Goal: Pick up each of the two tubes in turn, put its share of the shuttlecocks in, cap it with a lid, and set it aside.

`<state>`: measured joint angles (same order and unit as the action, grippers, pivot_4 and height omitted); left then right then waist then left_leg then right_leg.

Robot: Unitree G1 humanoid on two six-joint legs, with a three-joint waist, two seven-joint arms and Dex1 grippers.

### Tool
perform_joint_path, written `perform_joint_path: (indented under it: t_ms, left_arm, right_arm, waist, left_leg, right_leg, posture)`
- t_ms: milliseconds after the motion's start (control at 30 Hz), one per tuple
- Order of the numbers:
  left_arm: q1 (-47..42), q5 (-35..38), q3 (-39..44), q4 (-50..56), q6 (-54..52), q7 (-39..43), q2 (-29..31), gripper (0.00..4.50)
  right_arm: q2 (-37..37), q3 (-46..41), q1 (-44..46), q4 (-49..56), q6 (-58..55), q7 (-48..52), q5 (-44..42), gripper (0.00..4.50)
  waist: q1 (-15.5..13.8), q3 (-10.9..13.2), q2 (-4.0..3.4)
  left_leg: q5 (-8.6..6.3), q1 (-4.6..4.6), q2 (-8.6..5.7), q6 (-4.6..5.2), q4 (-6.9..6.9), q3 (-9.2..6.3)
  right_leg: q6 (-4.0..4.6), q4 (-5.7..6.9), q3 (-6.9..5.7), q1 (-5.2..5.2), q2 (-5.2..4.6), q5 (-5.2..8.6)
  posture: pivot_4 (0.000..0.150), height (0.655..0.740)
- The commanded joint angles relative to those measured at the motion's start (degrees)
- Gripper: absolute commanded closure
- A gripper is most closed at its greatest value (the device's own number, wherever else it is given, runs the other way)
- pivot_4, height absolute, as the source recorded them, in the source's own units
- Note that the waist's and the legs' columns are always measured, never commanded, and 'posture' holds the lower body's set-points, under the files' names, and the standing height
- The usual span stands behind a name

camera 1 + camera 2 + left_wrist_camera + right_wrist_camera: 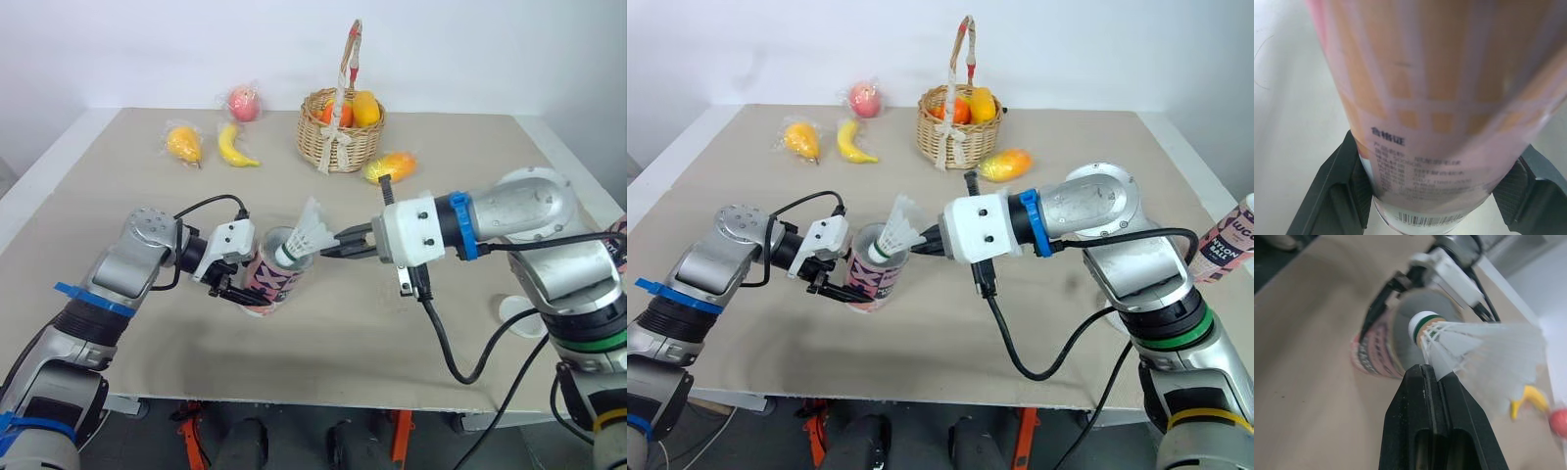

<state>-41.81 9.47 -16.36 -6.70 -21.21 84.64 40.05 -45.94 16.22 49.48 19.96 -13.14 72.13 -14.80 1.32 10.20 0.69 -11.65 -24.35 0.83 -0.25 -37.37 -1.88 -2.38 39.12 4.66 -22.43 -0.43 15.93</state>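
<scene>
A pink patterned tube (266, 281) leans tilted on the table, its open mouth facing my right arm. My left gripper (233, 287) is shut on the tube's lower part; the left wrist view shows its fingers (1342, 186) pressed against the tube (1440, 98) on both sides. My right gripper (338, 243) is shut on the feathers of a white shuttlecock (306, 238). The shuttlecock's (1474, 347) cork end sits at the tube's mouth (1415, 333). A second tube (1229, 240) stands at the far right edge. A white lid (519, 311) lies near my right arm.
At the back of the table stands a wicker basket (340, 132) with fruit in it, and a mango (390, 166) lies beside it. A banana (235, 145), an orange fruit (183, 143) and a red fruit (244, 102) lie at the back left.
</scene>
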Motion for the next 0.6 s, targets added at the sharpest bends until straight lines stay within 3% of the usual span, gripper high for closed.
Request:
perform_joint_path:
  t_ms: [33, 200, 367, 600]
  left_arm:
    - [0.29, -0.07, -0.32, 0.59, -0.22, -0.20, 0.35, 1.57]
    - [0.37, 0.12, -0.24, 0.71, -0.30, -0.44, 0.26, 1.57]
    - [0.93, 0.35, -0.09, 1.63, -0.97, -1.01, 0.24, 1.57]
    - [3.16, 1.07, 0.76, 4.19, -2.41, -2.17, 0.97, 1.57]
  right_arm:
    - [2.78, 0.95, 4.18, -1.61, 0.17, 1.85, -0.10, 3.48]
    - [4.46, 0.86, 6.32, -4.09, -0.41, 3.12, 0.22, 1.49]
    - [1.21, -8.39, 4.63, -6.92, -7.34, 2.25, -6.56, 1.49]
    - [-0.24, -26.36, -8.48, -20.22, -12.88, -16.30, -5.62, 1.49]
  waist:
    - [0.06, 0.00, -0.01]
    - [-0.06, 0.01, 0.01]
    - [-0.16, 0.02, 0.02]
    - [-0.12, -0.03, 0.15]
  left_leg:
    - [0.00, 0.02, 0.02, 0.00, -0.01, 0.02]
    - [0.01, 0.02, 0.06, -0.01, -0.04, -0.06]
    - [0.01, -0.02, 0.04, -0.01, -0.04, -0.11]
    - [0.01, -0.01, -0.06, -0.01, -0.01, -0.11]
  right_leg:
    - [0.06, 0.01, -0.02, -0.01, 0.01, -0.04]
    - [0.13, 0.02, -0.20, 0.02, 0.00, -0.08]
    - [0.14, 0.02, -0.22, 0.02, -0.04, -0.08]
    - [0.13, 0.01, -0.26, 0.06, -0.18, -0.07]
  posture:
    - [0.150, 0.7400]
    - [0.150, 0.7400]
    - [0.150, 0.7400]
    - [0.150, 0.7400]
